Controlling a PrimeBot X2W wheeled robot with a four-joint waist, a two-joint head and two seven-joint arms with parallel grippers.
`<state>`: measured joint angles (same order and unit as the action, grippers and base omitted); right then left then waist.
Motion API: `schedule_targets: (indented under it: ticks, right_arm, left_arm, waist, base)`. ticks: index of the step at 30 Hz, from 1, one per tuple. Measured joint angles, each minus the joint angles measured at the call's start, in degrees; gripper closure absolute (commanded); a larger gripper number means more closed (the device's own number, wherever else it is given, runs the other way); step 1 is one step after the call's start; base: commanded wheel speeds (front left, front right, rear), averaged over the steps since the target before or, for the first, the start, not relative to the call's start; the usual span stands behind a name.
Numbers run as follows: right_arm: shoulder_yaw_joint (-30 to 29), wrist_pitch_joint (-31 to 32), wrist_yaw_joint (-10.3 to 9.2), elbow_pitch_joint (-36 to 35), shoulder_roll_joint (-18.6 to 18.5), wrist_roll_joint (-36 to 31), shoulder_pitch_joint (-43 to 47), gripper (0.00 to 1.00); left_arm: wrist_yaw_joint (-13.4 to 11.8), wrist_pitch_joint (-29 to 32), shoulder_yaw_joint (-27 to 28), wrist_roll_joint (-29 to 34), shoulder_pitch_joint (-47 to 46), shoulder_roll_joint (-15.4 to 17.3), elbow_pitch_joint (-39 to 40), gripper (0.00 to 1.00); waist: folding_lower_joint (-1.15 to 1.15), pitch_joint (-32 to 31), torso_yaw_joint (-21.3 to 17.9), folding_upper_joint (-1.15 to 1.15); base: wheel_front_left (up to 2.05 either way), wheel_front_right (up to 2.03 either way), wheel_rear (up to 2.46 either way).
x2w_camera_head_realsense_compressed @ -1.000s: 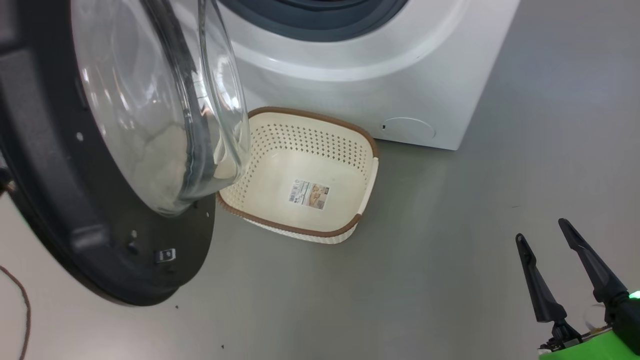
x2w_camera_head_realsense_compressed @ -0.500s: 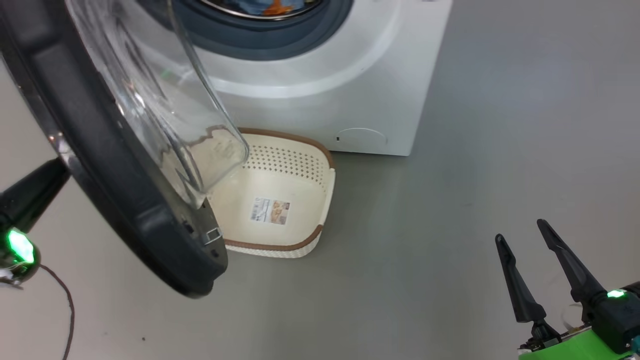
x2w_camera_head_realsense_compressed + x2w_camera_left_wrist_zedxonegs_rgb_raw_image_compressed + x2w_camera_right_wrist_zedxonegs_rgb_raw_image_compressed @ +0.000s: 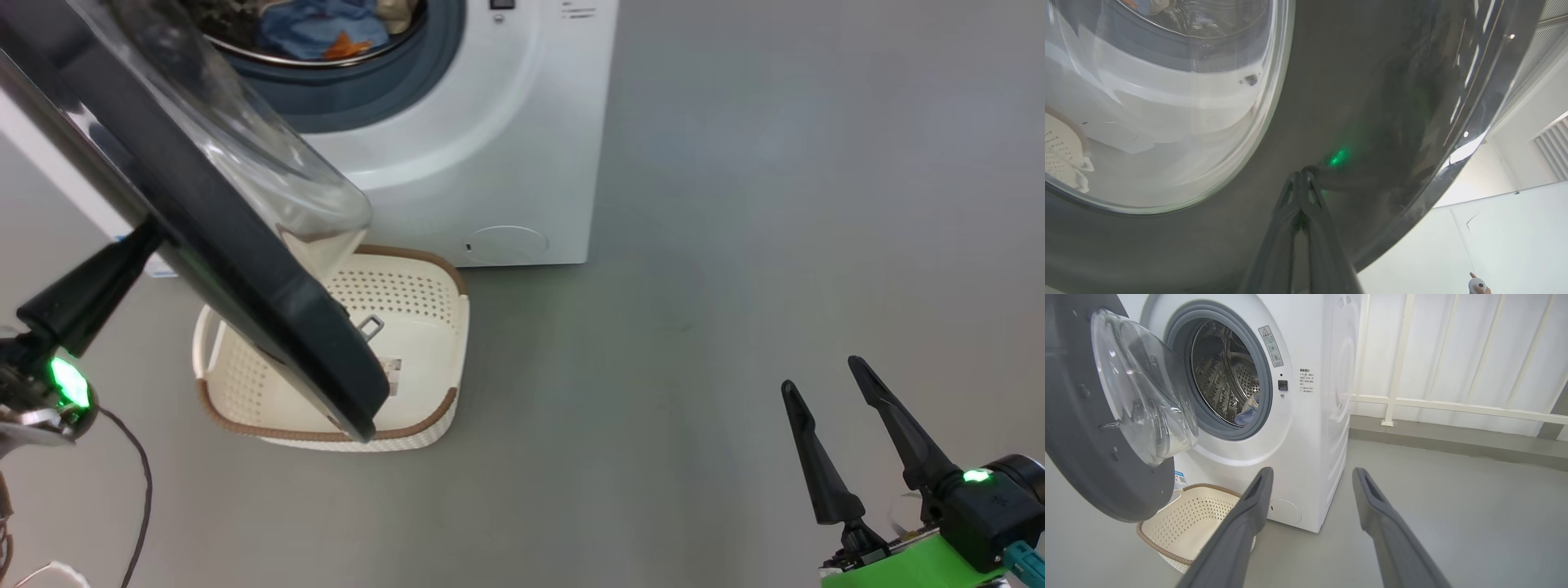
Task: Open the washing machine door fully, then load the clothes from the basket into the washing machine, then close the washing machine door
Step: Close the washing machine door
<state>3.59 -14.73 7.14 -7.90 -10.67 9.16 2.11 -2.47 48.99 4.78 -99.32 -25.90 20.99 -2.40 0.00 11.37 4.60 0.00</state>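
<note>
Against the half-open washing machine door (image 3: pixel 245 269), the left gripper (image 3: pixel 1302 175), fingers pressed together, seems to touch its glossy face. The right gripper (image 3: pixel 820 371) hangs spread, holding nothing. The clothes (image 3: pixel 314 28) lie inside the washing machine (image 3: pixel 506 147).

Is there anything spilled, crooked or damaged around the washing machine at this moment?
Nothing stands out. The clothes lie inside the drum, and none are on the floor. The basket stands upright and empty next to the washing machine, below the partly open door. No damage is visible.

Grey floor (image 3: pixel 735 245), a dark cable (image 3: pixel 150 490), a white railing (image 3: pixel 1453 407).
</note>
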Motion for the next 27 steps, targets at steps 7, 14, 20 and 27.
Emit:
schedule_targets:
  ticks: [7, 14, 20, 27]
  right_arm:
    - [0.8, 0.0, 0.0, 0.2, 0.6, 0.0, -0.6, 0.0]
    - [1.0, 0.0, 0.0, 0.3, 1.2, 0.0, -2.0, 0.0]
    - [0.9, 0.0, 0.0, 0.2, 1.3, 0.1, -3.2, 0.0]
    - [1.0, 0.0, 0.0, 0.3, 1.4, 0.1, -3.8, 0.0]
  left_arm:
    - [0.0, -1.9, -0.7, 1.5, -2.7, -1.3, -2.5, 1.0]
    - [0.5, -4.0, -0.8, 2.9, -6.3, -2.6, -6.0, 1.0]
    - [2.3, -6.2, -0.7, 3.7, -9.3, -3.4, -9.1, 1.0]
    - [3.3, -8.5, -0.4, 4.9, -12.2, -4.1, -11.9, 1.0]
  waist:
    - [0.0, 0.2, -3.6, 0.0]
    - [0.0, 1.3, -6.5, 0.0]
    - [0.01, 2.9, -8.6, 0.0]
    - [0.01, 4.1, -10.5, 0.0]
  base:
    - [0.0, 0.0, 0.0]
    - [0.0, 0.0, 0.0]
    - [0.0, 0.0, 0.0]
    - [0.0, 0.0, 0.0]
